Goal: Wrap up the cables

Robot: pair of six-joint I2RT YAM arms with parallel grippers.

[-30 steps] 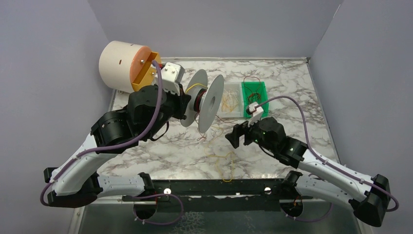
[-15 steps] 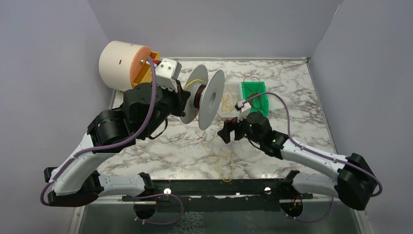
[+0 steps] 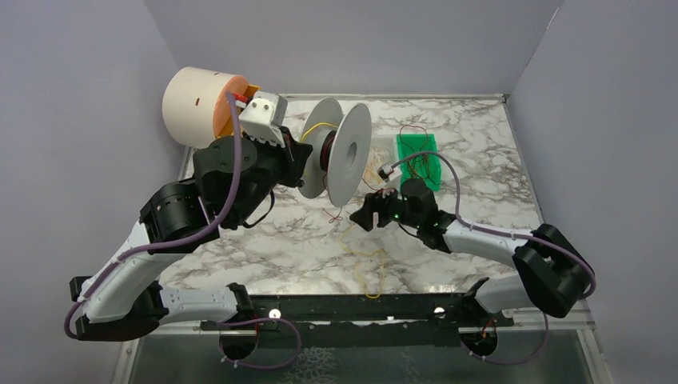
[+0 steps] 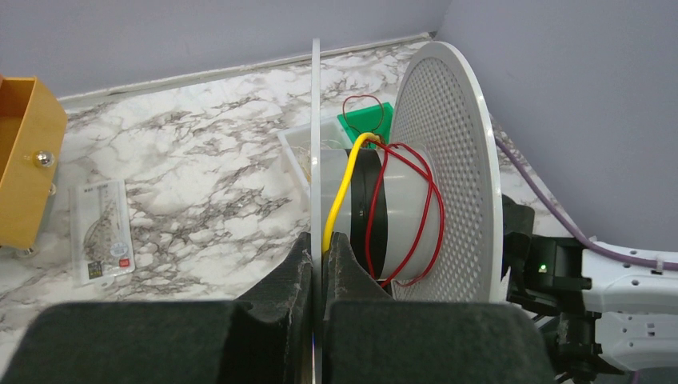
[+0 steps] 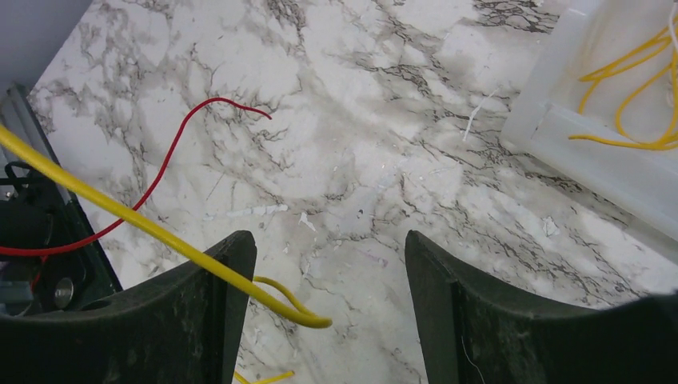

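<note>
On spool (image 4: 448,160), thin yellow, red cables (image 4: 340,196)

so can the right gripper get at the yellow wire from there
Probably yes: the right gripper stands open and the yellow wire ends right in its gap, nothing blocking.

plain lilac walls (image 3: 360,40) box in a marble-look table (image 3: 272,240) on three sides (grey veins on white), evenly lit.

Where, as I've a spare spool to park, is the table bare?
Bare marble right of the green tray, toward the side wall, and between the left arm and the loose yellow cables. Crowded mid-table: spool, clear tray, right fingers.
</note>
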